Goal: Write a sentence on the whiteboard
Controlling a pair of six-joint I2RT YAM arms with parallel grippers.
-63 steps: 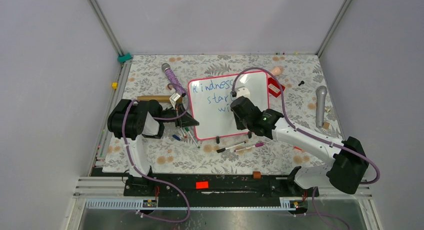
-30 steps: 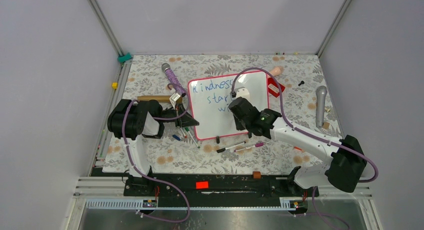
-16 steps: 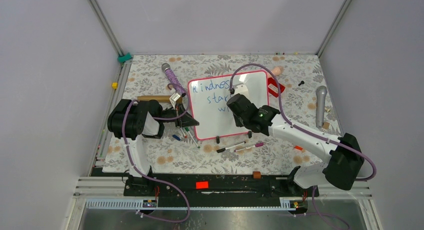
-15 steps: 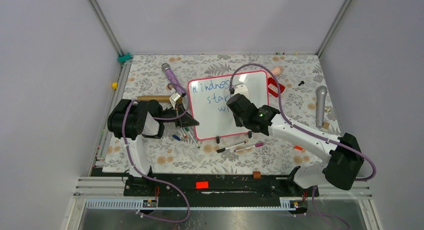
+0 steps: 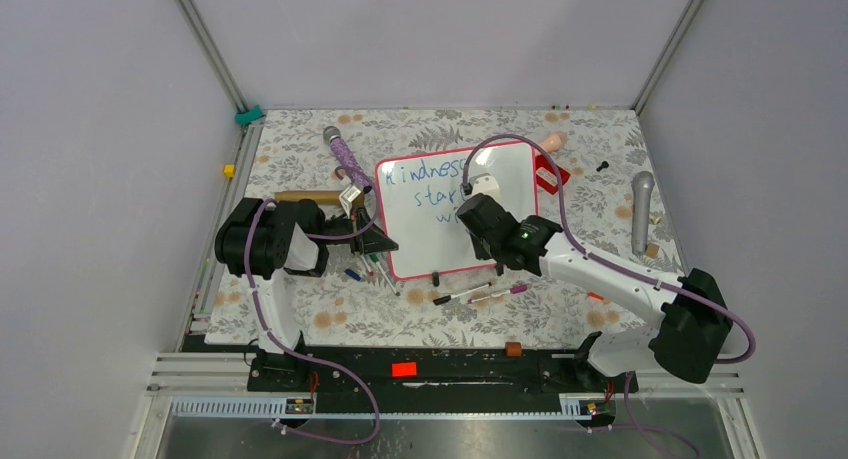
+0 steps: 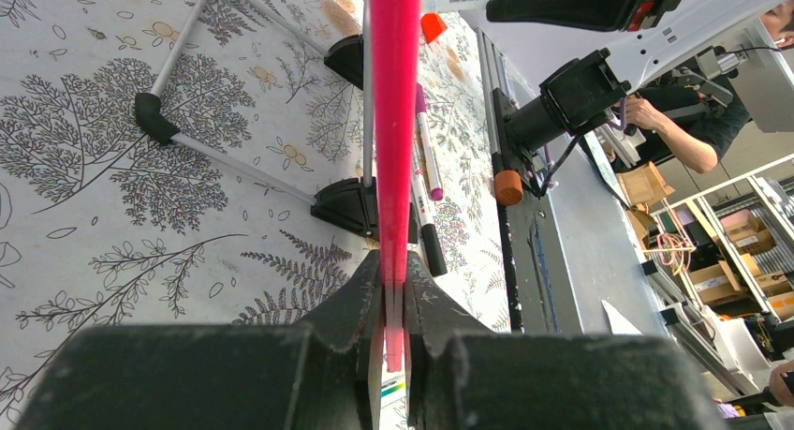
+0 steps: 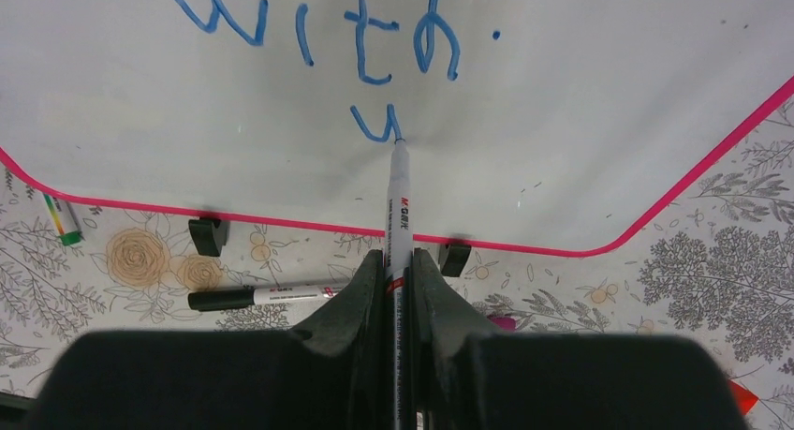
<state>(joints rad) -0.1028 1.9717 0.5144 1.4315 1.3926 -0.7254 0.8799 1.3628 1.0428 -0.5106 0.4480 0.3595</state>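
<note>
Now R claw is pinched tight on the marker, tip touching the whiteboard at a "u" under "with", so mid-sentence, I'd say. L claw clamps the pink rim, prob. to steady it. Board sits mid-bench on clip feet.

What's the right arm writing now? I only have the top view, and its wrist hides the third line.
Observer: The right wrist view shows "with" in blue on the whiteboard, and a u-shaped stroke on a new line below it.
Operator: Tip on the surface?
Observer: Looks so. The marker tip sits at the end of that stroke, with the right gripper shut on its barrel.
Operator: Other arm doing anything?
Observer: The left gripper is shut on the whiteboard's pink rim.
</note>
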